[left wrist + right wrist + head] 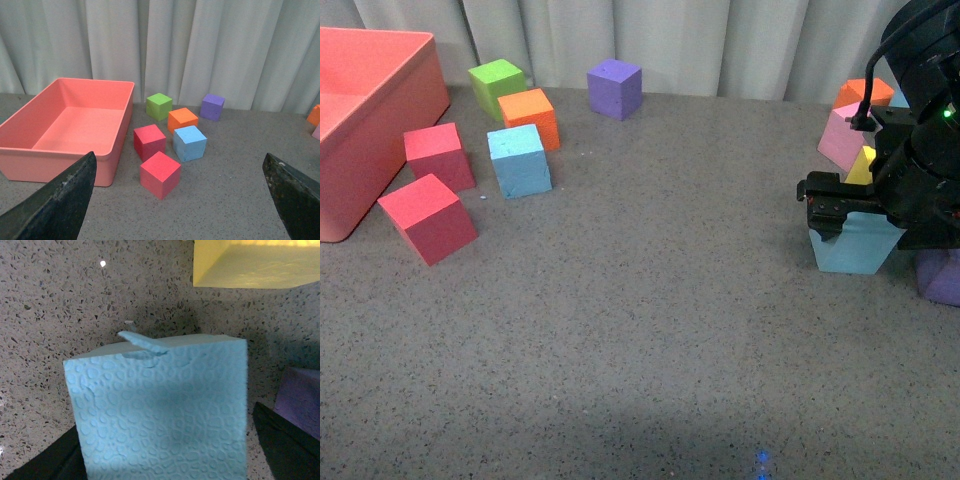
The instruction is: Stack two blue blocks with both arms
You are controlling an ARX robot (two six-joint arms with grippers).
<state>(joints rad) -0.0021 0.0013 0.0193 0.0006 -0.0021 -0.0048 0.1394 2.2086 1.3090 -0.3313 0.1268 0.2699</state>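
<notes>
Black right gripper (167,450): jaws apart, straddling matte sky-blue foam cube (855,252). Black left gripper (177,200): spread wide, empty, second sky-blue foam cube (190,142) ahead.

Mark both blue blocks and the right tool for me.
Left blue block (519,165), front view, front face.
Right blue block (160,395), right wrist view, textured near face.
Right tool (162,455), right wrist view, midway between its fingertips.

The first blue block (519,160), a matte sky-blue foam cube, is sitting flat and slightly turned on the table's (650,330) far left. The second blue block (855,250) is standing at the right, a torn sliver lifting from its edge.
</notes>
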